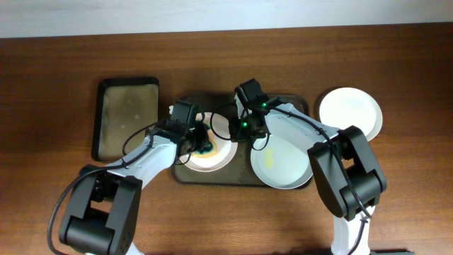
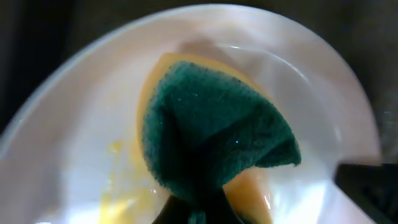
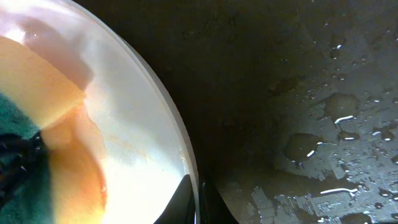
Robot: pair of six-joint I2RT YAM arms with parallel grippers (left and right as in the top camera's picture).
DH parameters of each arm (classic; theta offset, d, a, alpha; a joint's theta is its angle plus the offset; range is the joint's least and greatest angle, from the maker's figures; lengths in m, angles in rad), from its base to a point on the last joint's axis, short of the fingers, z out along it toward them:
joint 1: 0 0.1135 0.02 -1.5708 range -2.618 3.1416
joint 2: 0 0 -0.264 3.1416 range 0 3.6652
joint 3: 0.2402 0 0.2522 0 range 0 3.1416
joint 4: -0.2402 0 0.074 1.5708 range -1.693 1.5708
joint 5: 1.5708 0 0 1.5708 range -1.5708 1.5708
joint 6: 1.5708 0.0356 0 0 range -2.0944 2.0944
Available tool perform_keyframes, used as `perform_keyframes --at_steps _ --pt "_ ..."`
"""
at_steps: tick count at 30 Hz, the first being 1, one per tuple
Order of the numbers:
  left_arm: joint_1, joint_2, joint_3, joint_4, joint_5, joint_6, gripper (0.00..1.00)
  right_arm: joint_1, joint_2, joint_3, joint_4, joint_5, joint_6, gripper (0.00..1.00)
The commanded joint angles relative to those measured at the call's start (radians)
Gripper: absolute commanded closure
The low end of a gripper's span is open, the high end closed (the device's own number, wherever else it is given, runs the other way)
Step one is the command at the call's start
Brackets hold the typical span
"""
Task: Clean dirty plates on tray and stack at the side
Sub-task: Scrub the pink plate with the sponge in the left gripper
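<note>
The dark brown tray (image 1: 185, 176) holds two white plates. The left plate (image 1: 216, 154) has yellow smears; my left gripper (image 1: 200, 142) is shut on a green-and-yellow sponge (image 2: 214, 127) pressed onto this plate (image 2: 81, 118). My right gripper (image 1: 241, 131) is shut on the right rim of that same plate (image 3: 134, 118), one finger on each side of the rim (image 3: 198, 199). The second plate (image 1: 283, 163) lies at the tray's right end, with faint yellowish smears. The third plate (image 1: 350, 111) lies on the table to the right of the tray.
A smaller black tray with a beige bottom (image 1: 127, 117) sits to the left on the wooden table (image 1: 396, 64). The brown tray's floor is wet with water drops (image 3: 323, 143).
</note>
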Motion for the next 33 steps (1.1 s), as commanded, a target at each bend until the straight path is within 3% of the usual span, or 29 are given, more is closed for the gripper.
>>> perform_keyframes --at_steps 1,7,12,15,18,26,29,33 --pt "0.068 -0.038 -0.012 -0.071 -0.275 0.098 1.00 0.005 0.018 -0.033 -0.019 0.095 0.008 0.96" --pt "0.097 -0.222 -0.008 -0.100 -0.324 0.097 1.00 0.005 0.018 -0.033 -0.023 0.096 0.008 0.96" --pt "0.096 -0.289 -0.008 -0.072 -0.106 0.089 1.00 0.005 0.018 -0.033 -0.023 0.095 0.008 0.96" --pt "0.096 -0.266 -0.008 -0.043 0.042 0.029 1.00 0.005 0.018 -0.033 -0.022 0.095 0.008 0.96" --pt "0.080 -0.211 -0.008 -0.025 0.043 -0.055 1.00 0.005 0.018 -0.033 -0.023 0.095 0.008 0.96" --pt "-0.003 0.007 -0.008 0.134 0.101 -0.055 1.00 0.005 0.018 -0.033 -0.022 0.095 0.008 0.96" --pt "-0.007 0.051 -0.008 0.141 0.094 -0.053 1.00 0.005 0.018 -0.033 -0.022 0.097 0.008 0.96" --pt "0.001 0.059 -0.008 0.093 -0.049 0.007 1.00 0.005 0.018 -0.033 -0.023 0.110 0.008 0.96"
